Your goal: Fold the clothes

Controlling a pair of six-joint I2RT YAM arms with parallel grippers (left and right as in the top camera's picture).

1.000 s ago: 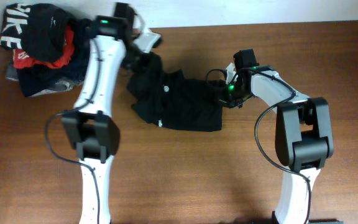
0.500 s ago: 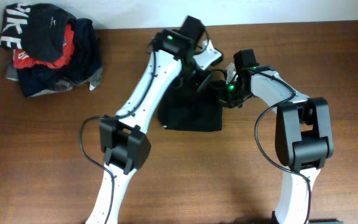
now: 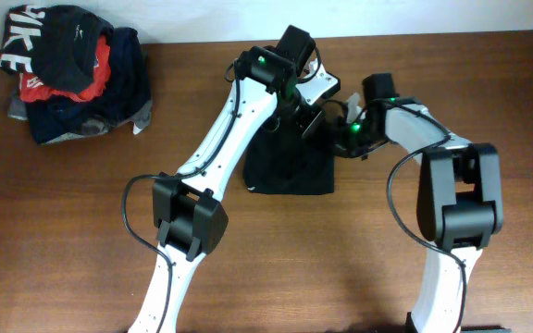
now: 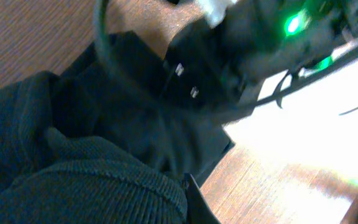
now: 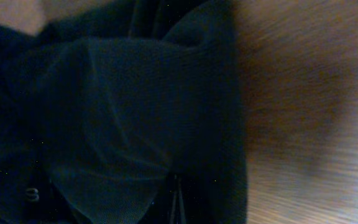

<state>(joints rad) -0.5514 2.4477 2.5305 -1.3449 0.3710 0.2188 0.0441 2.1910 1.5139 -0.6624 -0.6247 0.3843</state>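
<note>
The black T-shirt (image 3: 290, 171) lies mid-table as a narrow doubled-over block with a small white mark at its lower left corner. My left gripper (image 3: 311, 118) reaches across to the shirt's top right edge and is shut on a bunch of its fabric; in the left wrist view ribbed black cloth (image 4: 73, 180) covers the jaws (image 4: 188, 190). My right gripper (image 3: 348, 139) sits just to the right at that same edge, shut on the shirt; its thin closed fingers (image 5: 176, 199) are buried in dark fabric (image 5: 117, 112).
A pile of other garments (image 3: 72, 74), black with white lettering, red, navy and grey, sits at the far left corner. The two wrists almost touch above the shirt. Bare wooden table (image 3: 63, 231) surrounds the shirt.
My left arm swung from the far left to the right, carrying the shirt's left part over onto its right part, so the shirt is now narrower. My right gripper shifted slightly right.
</note>
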